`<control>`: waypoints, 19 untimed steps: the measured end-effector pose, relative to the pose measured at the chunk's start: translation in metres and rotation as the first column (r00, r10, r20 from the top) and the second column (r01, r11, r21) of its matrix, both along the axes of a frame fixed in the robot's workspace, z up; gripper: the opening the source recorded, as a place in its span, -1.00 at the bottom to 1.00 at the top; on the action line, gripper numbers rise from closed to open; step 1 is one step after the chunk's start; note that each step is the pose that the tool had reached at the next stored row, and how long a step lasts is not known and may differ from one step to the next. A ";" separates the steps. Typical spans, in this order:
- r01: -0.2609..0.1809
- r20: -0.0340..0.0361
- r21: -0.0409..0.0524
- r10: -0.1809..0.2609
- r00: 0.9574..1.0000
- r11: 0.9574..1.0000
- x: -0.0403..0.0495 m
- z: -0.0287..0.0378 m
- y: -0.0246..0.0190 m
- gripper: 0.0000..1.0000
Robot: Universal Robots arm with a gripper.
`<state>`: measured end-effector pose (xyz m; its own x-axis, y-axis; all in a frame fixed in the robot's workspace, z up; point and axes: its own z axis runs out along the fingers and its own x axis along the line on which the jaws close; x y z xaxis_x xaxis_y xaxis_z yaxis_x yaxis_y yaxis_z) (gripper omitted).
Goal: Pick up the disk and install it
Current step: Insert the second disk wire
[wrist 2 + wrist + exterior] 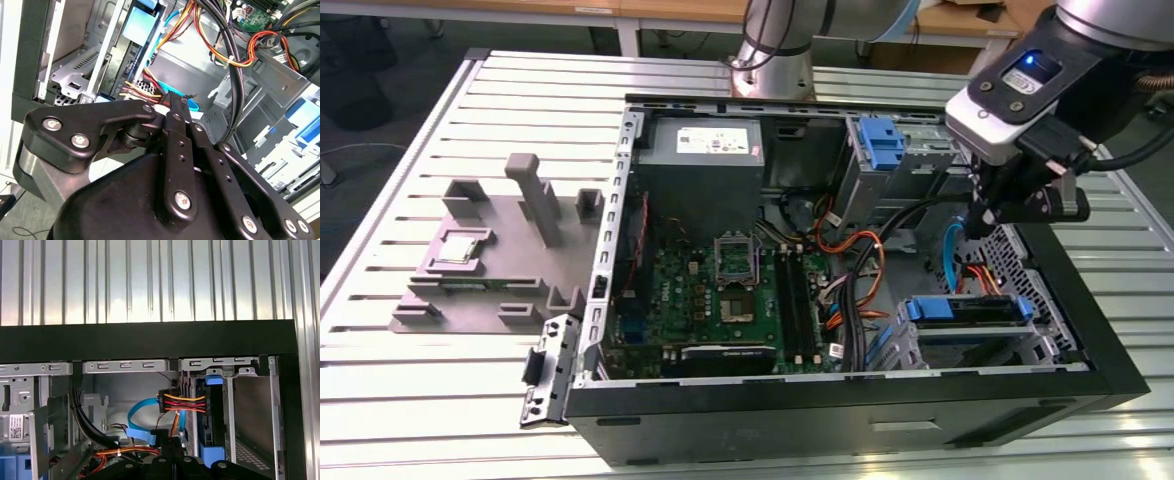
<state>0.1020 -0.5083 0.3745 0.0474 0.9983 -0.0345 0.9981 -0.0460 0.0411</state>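
Note:
The disk [967,310], framed by its blue bracket, sits on edge in the drive bay at the case's near corner on the exterior view's right. Its pale blue label [140,25] shows in the second wrist view. In the first wrist view the bracket's blue edge [212,447] stands beside a red, yellow and black power plug [182,402]. My gripper [990,215] hangs inside the open case above and behind the disk, apart from it. Its black fingers [175,107] meet at the tips with nothing between them.
The open black computer case [854,400] lies on a slatted metal table [400,400]. Inside are a green motherboard [720,300], a grey power supply [707,145], a blue caddy [881,140] and orange, black and blue cables [861,270]. A grey fixture [494,260] stands on the exterior view's left.

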 end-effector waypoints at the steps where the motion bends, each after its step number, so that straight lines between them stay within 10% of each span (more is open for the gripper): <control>1: 0.000 -0.001 0.000 0.000 1.000 1.000 0.0000 0.0003 0.0004 -0.80; 19: 0.005 -0.005 -0.010 -0.005 1.000 1.000 0.0034 0.0014 0.0141 -0.77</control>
<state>0.1054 -0.4942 0.3759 0.0523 0.9976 -0.0451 0.9980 -0.0506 0.0368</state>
